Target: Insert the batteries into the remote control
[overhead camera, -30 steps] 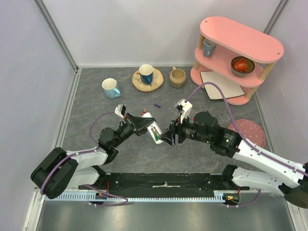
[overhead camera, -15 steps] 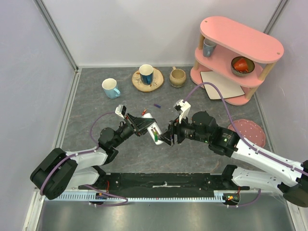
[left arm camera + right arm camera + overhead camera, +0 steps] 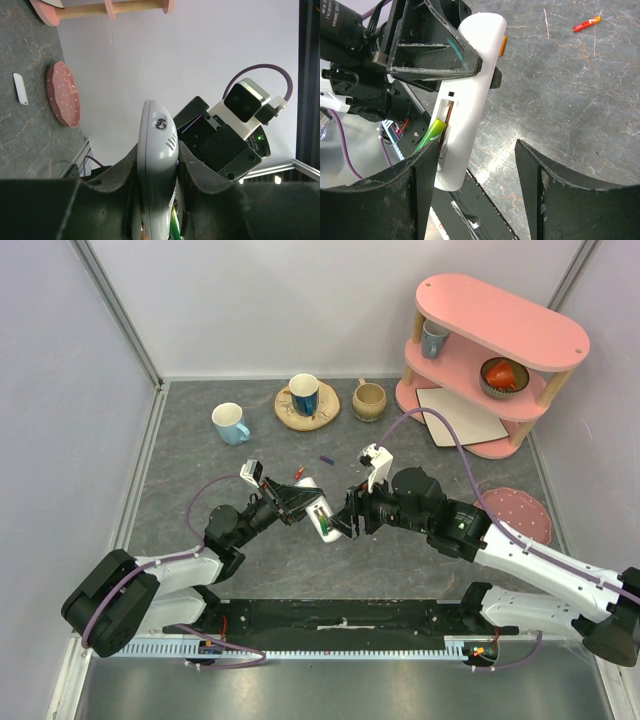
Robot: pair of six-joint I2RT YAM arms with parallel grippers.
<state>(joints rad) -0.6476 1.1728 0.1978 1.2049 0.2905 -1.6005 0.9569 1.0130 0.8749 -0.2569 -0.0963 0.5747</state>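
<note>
- The left pincer [image 3: 156,167] is clamped tight on the white remote [image 3: 470,90], holding it off the desk [image 3: 180,440] at the centre of the overhead view.
- A green battery [image 3: 433,133] sits tilted in the remote's open slot, with one end sticking out.
- The right pincer [image 3: 474,150] stands wide just beside the remote's lower end, gripping nothing.
- A red battery [image 3: 585,24] lies on the desk at the upper right of the right wrist view.
- A purple battery [image 3: 326,459] lies near it, just above centre in the overhead view.
</note>
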